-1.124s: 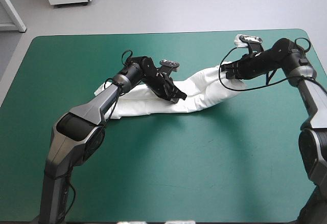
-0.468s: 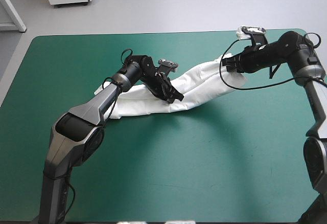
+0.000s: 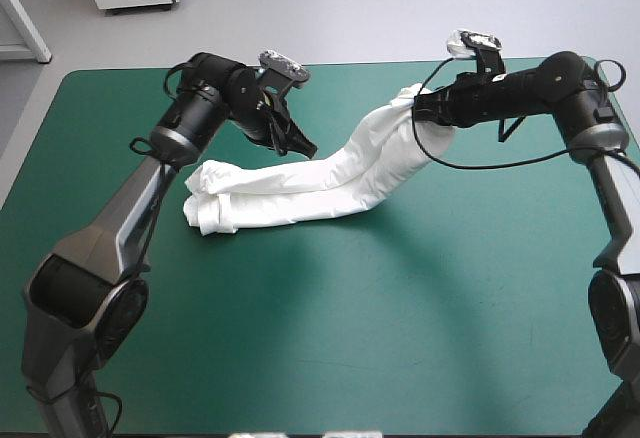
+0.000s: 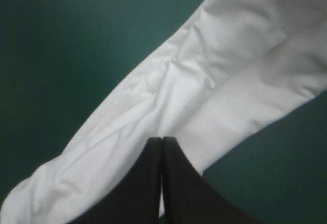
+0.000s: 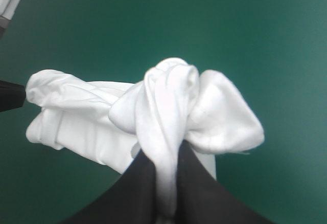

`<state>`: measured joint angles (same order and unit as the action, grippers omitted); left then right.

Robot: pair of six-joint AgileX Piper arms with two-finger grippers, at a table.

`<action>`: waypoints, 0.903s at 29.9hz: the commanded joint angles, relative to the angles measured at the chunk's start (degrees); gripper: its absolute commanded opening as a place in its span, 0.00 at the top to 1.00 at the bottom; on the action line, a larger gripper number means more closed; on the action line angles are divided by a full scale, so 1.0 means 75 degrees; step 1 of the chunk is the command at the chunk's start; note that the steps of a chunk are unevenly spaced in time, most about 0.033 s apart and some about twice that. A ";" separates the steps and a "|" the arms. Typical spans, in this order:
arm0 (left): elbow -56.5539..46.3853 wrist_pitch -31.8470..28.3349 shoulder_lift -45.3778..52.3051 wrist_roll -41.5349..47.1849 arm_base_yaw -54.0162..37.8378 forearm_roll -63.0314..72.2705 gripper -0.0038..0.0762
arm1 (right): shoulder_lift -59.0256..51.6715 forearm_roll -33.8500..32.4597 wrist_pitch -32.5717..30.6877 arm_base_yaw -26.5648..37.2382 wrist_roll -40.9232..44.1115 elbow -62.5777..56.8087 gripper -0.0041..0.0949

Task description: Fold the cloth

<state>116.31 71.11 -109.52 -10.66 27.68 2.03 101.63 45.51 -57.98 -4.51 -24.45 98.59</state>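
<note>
The white T-shirt point(image 3: 300, 183) is a long bunched band across the far half of the table. Its left end lies doubled on the teal-green cover, and its right end rises off it. My right gripper point(image 3: 416, 110) is shut on that raised end; in the right wrist view a knot of T-shirt point(image 5: 168, 96) bulges out between the right gripper point(image 5: 166, 162) fingers. My left gripper point(image 3: 303, 146) hovers over the far side of the band's middle, shut with nothing in it. In the left wrist view, the left gripper point(image 4: 162, 144) forms one pointed arch above the T-shirt point(image 4: 219, 65).
The table's far edge point(image 3: 330, 64) runs close behind both grippers. Bare teal-green cover point(image 3: 350, 338) stretches from the shirt to the near edge and out to both sides.
My left gripper left the shirt's middle and drew back up toward the far left. The right gripper carried its end of the shirt up and leftward, so the band now arches.
</note>
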 commanded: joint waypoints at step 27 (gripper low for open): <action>0.0252 0.0253 0.3651 0.1110 0.0008 -0.4482 0.96 | 0.2416 0.1106 0.0576 -0.3163 -0.0248 0.2573 0.97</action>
<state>116.59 71.85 -84.39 -3.31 27.68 -26.59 122.07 48.66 -55.52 -27.87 -24.95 115.69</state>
